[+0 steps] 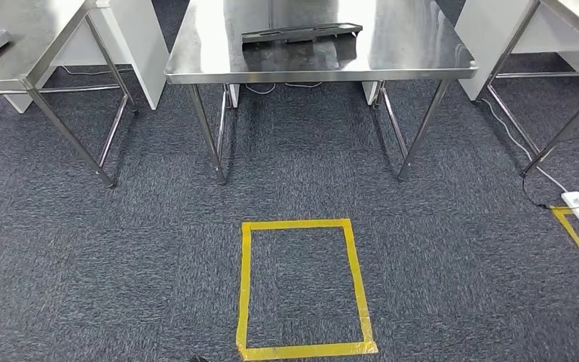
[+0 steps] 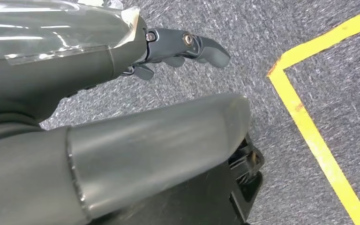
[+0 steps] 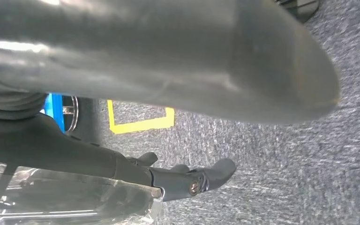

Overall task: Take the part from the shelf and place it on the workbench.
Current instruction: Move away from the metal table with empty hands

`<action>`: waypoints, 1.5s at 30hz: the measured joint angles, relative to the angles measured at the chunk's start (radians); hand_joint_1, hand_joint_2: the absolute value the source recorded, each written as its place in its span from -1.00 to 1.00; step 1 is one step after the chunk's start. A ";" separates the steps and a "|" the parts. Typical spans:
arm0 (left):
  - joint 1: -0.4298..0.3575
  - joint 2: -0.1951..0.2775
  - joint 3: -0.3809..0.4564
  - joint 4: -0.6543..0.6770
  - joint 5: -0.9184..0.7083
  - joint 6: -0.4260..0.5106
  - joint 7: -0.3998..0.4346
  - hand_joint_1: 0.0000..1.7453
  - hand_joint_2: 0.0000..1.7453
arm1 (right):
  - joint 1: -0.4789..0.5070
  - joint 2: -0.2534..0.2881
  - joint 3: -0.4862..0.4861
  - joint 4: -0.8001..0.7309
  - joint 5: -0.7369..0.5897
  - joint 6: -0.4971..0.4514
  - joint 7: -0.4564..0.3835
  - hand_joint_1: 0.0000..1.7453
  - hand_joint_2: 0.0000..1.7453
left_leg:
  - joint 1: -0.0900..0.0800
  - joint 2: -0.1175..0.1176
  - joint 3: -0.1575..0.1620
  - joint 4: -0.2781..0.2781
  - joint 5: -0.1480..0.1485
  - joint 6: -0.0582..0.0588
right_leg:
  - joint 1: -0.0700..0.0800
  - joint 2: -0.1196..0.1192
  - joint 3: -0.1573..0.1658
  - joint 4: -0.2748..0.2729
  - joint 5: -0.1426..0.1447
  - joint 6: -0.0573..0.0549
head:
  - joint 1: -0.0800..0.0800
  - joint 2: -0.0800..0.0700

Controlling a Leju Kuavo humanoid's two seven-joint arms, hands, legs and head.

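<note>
Both hands, left hand [image 2: 168, 51] and right hand [image 3: 183, 178], hang empty with fingers loosely apart; dark part [image 1: 301, 33] already lies on steel workbench [image 1: 422, 72], so placing looks done.

Head view looks down at carpet [image 1: 437, 256]; wrist views hang close above it.

A dark long part [image 1: 301, 33] lies on the steel workbench [image 1: 196, 53].
</note>
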 joint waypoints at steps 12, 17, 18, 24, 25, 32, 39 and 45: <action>0.007 0.001 0.000 0.000 -0.011 0.003 -0.018 -1.00 -1.00 | 0.002 0.008 0.000 0.000 -0.008 0.000 -0.001 -1.00 -1.00 | 0.000 -0.011 0.089 0.023 -0.086 0.020 | 0.015 -0.004 -0.050 0.016 0.044 -0.039 | -0.007 0.000; 0.007 0.001 0.000 0.000 -0.012 0.003 -0.017 -1.00 -1.00 | 0.001 0.010 0.000 0.000 -0.008 0.000 -0.001 -1.00 0.00 | -0.009 -0.008 0.094 -0.012 -0.088 0.011 | 0.023 -0.006 -0.068 0.023 0.047 -0.029 | -0.007 0.000; 0.007 0.001 0.000 0.000 -0.012 0.003 -0.017 -1.00 -1.00 | 0.002 0.010 0.000 0.000 -0.009 0.000 -0.001 -1.00 0.50 | -0.010 -0.008 0.093 -0.011 -0.088 0.011 | 0.022 -0.006 -0.069 0.024 0.048 -0.027 | -0.007 0.000; 0.006 -0.001 0.000 0.000 -0.013 0.003 -0.018 -1.00 -1.00 | 0.002 0.006 0.000 0.000 -0.013 0.000 -0.009 -1.00 1.00 | -0.013 -0.008 0.090 -0.006 -0.085 0.017 | 0.019 -0.006 -0.074 0.024 0.053 -0.019 | -0.007 0.000; 0.006 -0.001 0.000 0.000 -0.013 0.003 -0.018 -1.00 -1.00 | 0.002 0.006 0.000 0.000 -0.015 0.000 -0.012 -1.00 0.50 | -0.013 -0.008 0.089 -0.006 -0.084 0.017 | 0.018 -0.006 -0.075 0.024 0.054 -0.018 | -0.007 0.000; 0.003 -0.002 0.000 0.000 -0.015 0.008 -0.021 -1.00 -1.00 | 0.001 0.005 -0.001 0.000 -0.039 0.004 -0.030 -1.00 -1.00 | -0.005 0.000 0.094 -0.038 -0.056 0.050 | 0.012 -0.005 -0.088 0.038 0.049 0.002 | -0.007 0.000; 0.004 -0.005 0.000 0.000 -0.018 0.008 -0.023 -1.00 -1.00 | 0.008 0.000 -0.002 0.000 -0.041 0.008 -0.029 -1.00 -1.00 | 0.015 0.043 0.086 -0.042 -0.048 0.033 | -0.023 -0.015 -0.189 0.228 -0.002 0.042 | 0.002 0.000; 0.001 -0.001 0.000 -0.002 -0.017 0.008 -0.028 -1.00 -1.00 | 0.001 0.006 -0.002 0.001 -0.040 0.012 -0.028 -1.00 -1.00 | 0.022 0.079 0.074 0.008 -0.086 -0.021 | -0.028 -0.040 -0.123 0.072 0.053 0.024 | 0.004 0.000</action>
